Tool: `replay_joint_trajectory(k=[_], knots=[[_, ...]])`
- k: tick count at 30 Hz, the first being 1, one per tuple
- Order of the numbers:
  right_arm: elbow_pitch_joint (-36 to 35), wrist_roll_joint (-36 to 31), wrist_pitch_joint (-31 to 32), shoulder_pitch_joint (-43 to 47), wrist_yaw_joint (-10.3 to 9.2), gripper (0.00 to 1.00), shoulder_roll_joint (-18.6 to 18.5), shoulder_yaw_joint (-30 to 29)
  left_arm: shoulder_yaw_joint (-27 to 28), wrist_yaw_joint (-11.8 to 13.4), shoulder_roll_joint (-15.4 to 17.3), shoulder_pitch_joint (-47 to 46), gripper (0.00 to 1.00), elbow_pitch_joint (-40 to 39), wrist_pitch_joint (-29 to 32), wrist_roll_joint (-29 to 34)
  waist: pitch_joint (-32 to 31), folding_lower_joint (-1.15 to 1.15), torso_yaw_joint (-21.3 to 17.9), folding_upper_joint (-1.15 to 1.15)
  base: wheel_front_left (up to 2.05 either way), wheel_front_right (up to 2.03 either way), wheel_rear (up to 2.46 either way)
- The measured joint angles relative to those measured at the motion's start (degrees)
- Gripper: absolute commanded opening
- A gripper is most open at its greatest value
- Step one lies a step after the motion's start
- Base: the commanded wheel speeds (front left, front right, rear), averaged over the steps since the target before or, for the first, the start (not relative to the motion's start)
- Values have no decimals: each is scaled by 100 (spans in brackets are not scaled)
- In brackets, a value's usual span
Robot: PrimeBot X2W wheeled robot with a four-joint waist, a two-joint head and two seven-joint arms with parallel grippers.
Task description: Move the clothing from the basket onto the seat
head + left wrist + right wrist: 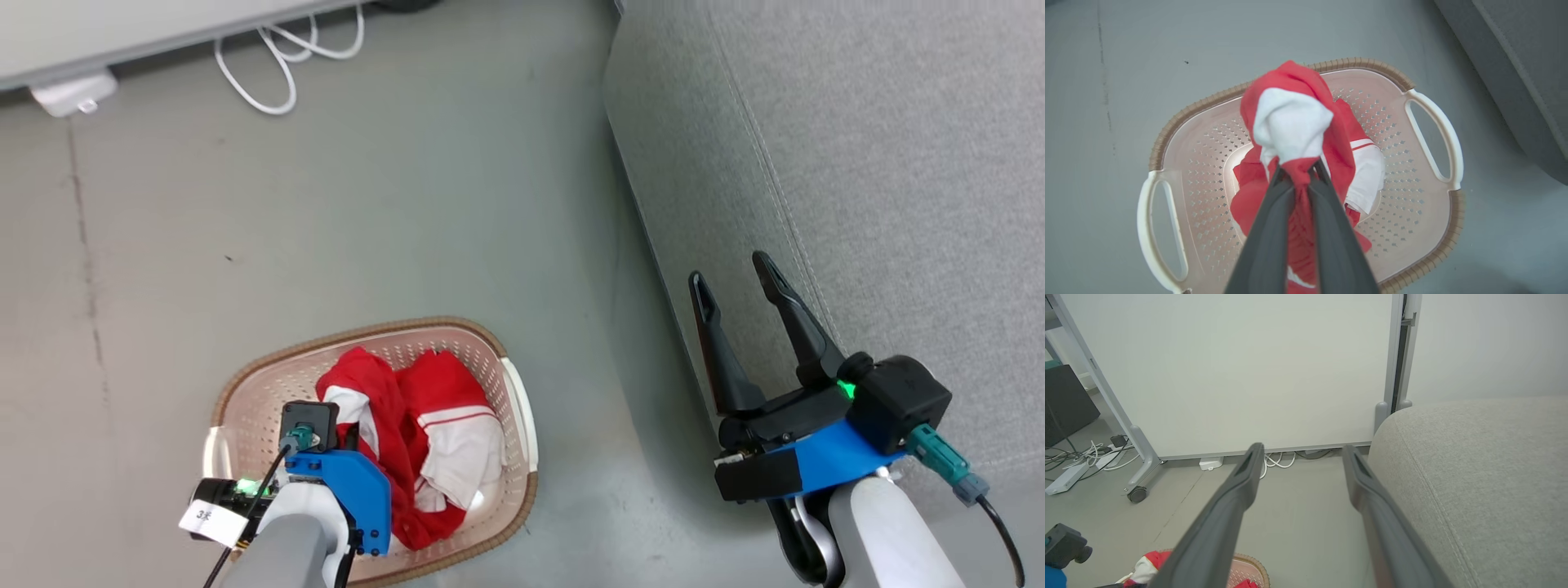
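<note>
None of the clothing (445, 408) has reached the seat (898, 163) yet, as far as I can see; all the red fabric is in or right over the basket (245, 377), which stands on the floor near the sofa, with a strip of floor between them. The left gripper (1297, 173) has its two dark fingers pinched almost together on a twist of red cloth, so a bunch of red wrapped round a white panel is raised above the basket's holed bottom. More of it lies crumpled below, soft and bright, with white patches and thin stripes. Whether that lower heap is a second garment or the tail of the held one, I cannot tell. The right gripper (731, 273) hangs by the seat's front edge, fingers spread wide and holding nothing. To my eye the job has barely begun: the carry across, the drop and whatever stays in the basket are all left.
</note>
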Motion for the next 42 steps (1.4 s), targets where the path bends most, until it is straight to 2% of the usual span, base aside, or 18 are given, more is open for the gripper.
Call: replay_joint_trajectory(k=[6, 10, 14, 29, 42], knots=[[108, -134, 0, 196, 0, 100, -2, -93, -269, -191, -37, 60, 0, -37, -67, -49, -483, 0, 223, 0, 0, 0, 0], [166, -181, 0, 331, 0, 100, -1, -123, -566, -308, -42, 233, 0, -407, -41, -297, -794, -1, 356, 0, 0, 0, 0], [220, -210, 0, 483, 0, 100, -1, -192, -965, -300, -46, 360, 0, -897, 40, -616, -1070, -1, 492, 0, 0, 0, 0], [364, -285, 0, 896, 0, 100, -1, -254, -2239, -55, -49, 386, 0, -2025, 55, -1513, -1839, 0, 979, 0, 0, 0, 0], [394, -303, 86, 1186, 0, 100, -1, -115, -3000, 255, -49, -267, 0, -2809, -22, -2193, -2222, 0, 1336, -1, 0, 0, 0]])
